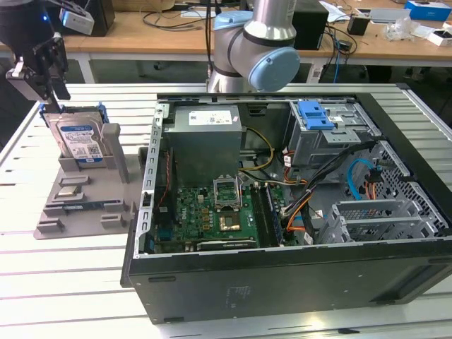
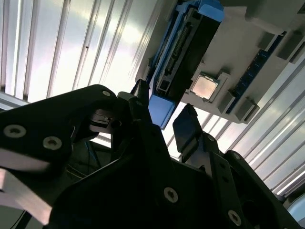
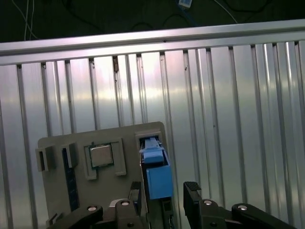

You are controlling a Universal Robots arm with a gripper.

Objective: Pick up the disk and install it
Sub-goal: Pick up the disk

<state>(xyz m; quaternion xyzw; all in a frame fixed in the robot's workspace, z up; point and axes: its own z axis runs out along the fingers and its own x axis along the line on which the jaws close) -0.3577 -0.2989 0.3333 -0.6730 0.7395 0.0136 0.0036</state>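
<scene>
A: Disk [image 1: 80,141] clrs?
B: Silver, blue-&-white label, bright blue frame. Holder [image 1: 78,205]: plain grey.
A: Tool [image 1: 53,93]?
B: Black. Arm [image 1: 268,67]: silver w/ pale blue caps.
A: Worktop [image 1: 42,282]?
B: Silvery white, ribbed stripes. PC case [image 1: 282,282] black, board [image 1: 205,212] green, PSU [image 1: 205,134] grey w/ white sticker, far-right bracket [image 1: 316,114] blue, cables [image 1: 300,208] orange, yellow, blk.
</scene>
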